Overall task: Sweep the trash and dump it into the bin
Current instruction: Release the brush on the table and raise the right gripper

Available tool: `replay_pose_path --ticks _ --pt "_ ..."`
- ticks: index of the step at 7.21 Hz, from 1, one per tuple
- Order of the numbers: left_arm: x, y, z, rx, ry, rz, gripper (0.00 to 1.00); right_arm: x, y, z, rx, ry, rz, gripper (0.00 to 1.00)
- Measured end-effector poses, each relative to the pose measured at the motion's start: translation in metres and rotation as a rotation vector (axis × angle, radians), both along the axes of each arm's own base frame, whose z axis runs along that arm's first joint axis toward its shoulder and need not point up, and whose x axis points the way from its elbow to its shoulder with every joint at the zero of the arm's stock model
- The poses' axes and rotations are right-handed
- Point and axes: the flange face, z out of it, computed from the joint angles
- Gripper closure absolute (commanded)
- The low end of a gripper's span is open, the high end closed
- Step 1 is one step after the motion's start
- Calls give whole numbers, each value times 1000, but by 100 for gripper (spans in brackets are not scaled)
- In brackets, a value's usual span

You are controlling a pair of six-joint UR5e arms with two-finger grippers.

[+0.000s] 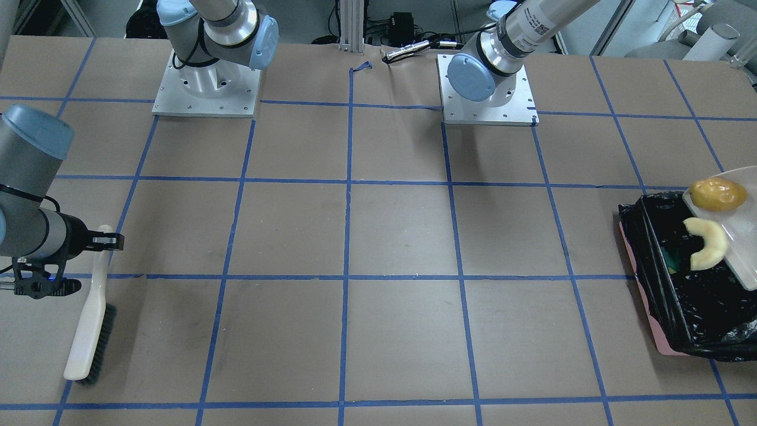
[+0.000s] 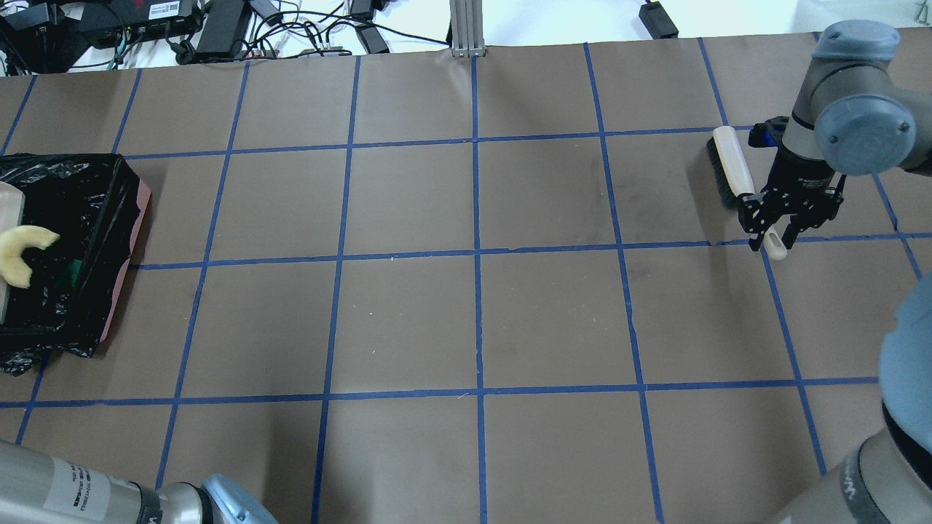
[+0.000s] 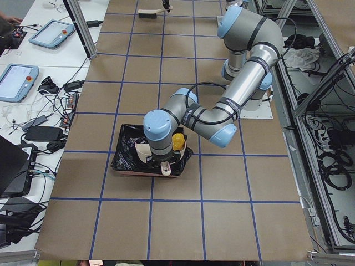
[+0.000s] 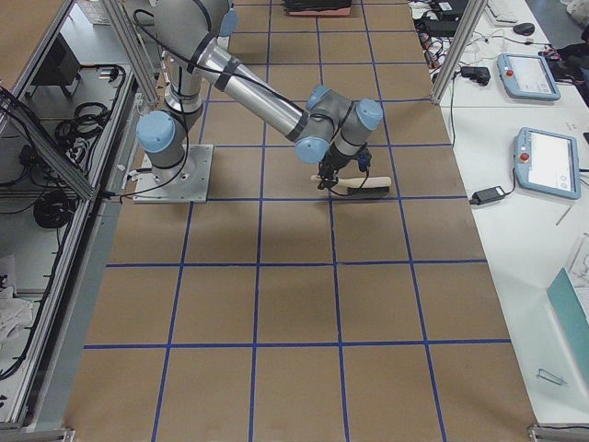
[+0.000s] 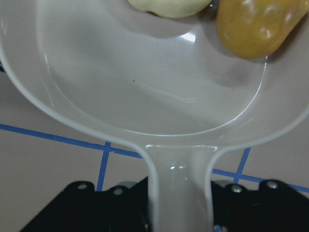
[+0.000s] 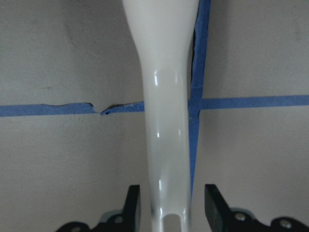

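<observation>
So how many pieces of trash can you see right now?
2. An amber lump sits on the dustpan held over the bin; a pale crescent lies at the pan's lip, above the bin. Others may be hidden inside it.

Even, bright; wrist close-ups soft

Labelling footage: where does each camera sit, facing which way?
Front: across table, facing both bases; brush, bin.
Overhead: behind robot, looking down; right gripper astride brush.
Exterior left: left end; left arm near.
Exterior right: right end; right arm near.
Left wrist: onto dustpan; left gripper below.
Right wrist: along brush handle, between fingers.
Shared: front, overhead both show crescent.
</observation>
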Motion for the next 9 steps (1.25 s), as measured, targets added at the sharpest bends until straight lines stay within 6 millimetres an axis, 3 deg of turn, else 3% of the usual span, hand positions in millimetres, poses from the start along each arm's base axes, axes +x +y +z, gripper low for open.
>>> replay_pose_path --ticks 3,6,9 --pt "0 -2 0 11 -23 27 100 -1 -5 12 -42 12 -4 0" --pt "-4 -5 3 34 -57 105 100 2 -4 77 -161 37 -1 0" --pt "-16 -10 18 79 -129 96 100 22 21 171 -297 19 -9 1"
